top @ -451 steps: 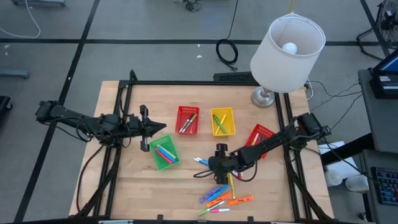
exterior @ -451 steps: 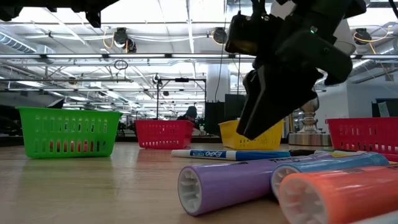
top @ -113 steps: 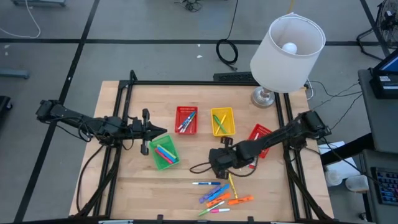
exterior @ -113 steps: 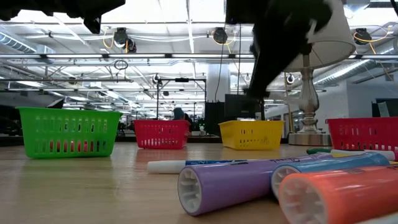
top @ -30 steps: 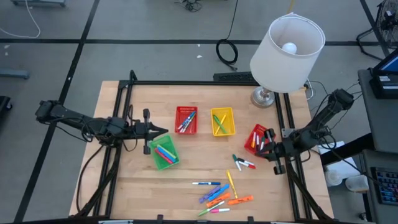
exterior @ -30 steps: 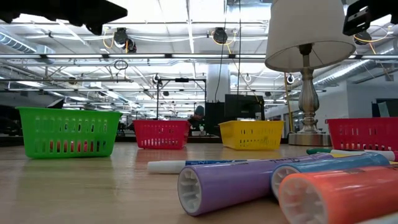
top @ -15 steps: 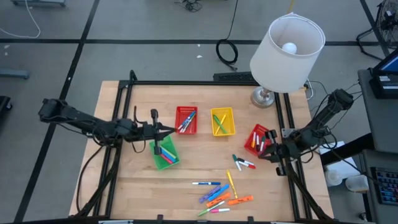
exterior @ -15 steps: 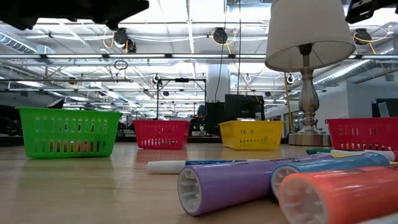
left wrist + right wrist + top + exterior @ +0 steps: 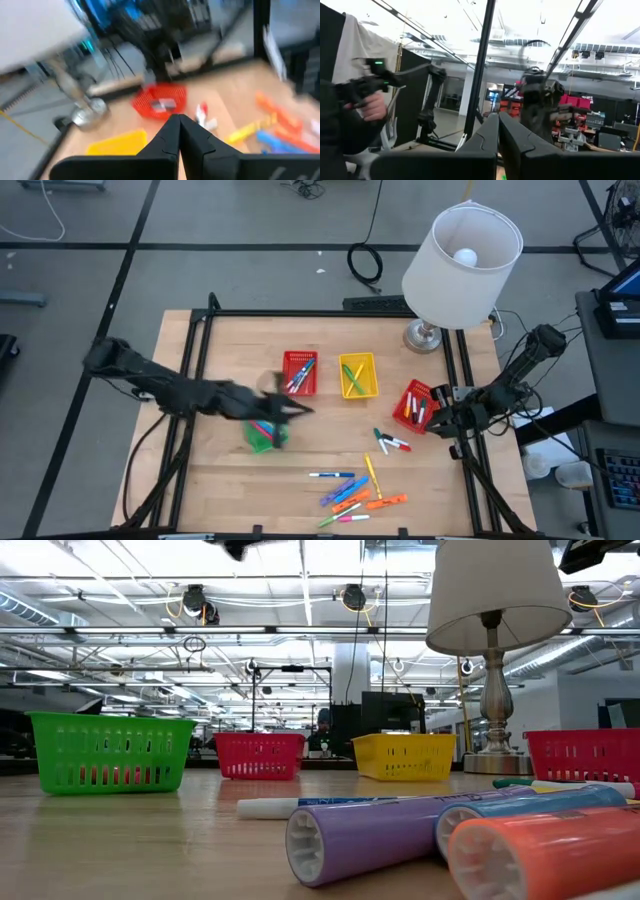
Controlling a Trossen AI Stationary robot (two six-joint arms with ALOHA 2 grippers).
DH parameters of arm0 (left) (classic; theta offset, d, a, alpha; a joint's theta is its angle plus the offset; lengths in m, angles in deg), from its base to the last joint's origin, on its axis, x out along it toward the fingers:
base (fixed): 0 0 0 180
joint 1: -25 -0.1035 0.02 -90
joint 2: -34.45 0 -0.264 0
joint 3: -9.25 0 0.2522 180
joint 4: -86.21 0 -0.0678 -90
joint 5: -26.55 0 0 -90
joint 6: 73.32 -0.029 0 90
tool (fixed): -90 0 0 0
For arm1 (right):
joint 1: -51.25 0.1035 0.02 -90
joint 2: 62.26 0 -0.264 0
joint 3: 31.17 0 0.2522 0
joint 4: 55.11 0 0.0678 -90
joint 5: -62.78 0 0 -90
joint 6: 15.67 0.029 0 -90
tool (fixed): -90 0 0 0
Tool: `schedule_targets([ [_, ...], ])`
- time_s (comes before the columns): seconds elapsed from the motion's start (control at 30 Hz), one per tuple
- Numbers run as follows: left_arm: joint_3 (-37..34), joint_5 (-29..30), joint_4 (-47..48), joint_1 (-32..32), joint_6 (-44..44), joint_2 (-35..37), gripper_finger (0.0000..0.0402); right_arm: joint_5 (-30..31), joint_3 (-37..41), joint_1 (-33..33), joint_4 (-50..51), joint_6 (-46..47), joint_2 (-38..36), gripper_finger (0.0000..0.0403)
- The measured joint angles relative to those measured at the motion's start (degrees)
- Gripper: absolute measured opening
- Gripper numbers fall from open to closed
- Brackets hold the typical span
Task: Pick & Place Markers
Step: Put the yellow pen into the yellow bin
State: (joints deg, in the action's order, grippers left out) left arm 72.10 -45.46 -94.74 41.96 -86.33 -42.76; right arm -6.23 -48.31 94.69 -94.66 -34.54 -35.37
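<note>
I read the bench (image 9: 215, 480) left to right. Left claw (image 9: 300, 409), closed and empty, hangs blurred over the green basket (image 9: 265, 430), reaching toward mid-bench; its wrist view shows both fingers (image 9: 167, 140) pressed together. The green basket holds several markers. Beyond it, the red basket (image 9: 300, 372) and yellow basket (image 9: 358, 375) sit side by side, each with markers inside.

Loose markers (image 9: 352, 495) lie clustered near the front edge of the bench: a blue-and-white one, then purple, blue, orange, pink, green and a yellow one standing across them. A second small group (image 9: 390, 442) lies between that cluster and the right-hand red basket (image 9: 415, 402), apart from both.

Open wood: the whole front-left corner, and the strip between the green basket and the front cluster.

Right claw (image 9: 437, 423) sits at the right edge, just beside the right-hand red basket, closed and empty; fingers (image 9: 490, 137) together in its wrist view. The lamp (image 9: 460, 265) overhangs the back-right corner. That wrist view also shows a person's hand (image 9: 370, 107) beyond the bench.
</note>
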Motion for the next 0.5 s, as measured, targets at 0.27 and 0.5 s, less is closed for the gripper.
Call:
schedule_targets([
  [0.27, 34.85, -7.64, 31.76, 1.23, -3.08, -29.64, 0.0006, 1.79, 0.11, 0.02, -1.68, -0.30, -0.34, 0.0000],
  [0.5, 60.60, -17.59, 50.22, 1.96, -11.42, -49.14, 0.0069, 3.00, 0.17, 0.02, -0.34, 1.37, -0.21, 0.0000],
])
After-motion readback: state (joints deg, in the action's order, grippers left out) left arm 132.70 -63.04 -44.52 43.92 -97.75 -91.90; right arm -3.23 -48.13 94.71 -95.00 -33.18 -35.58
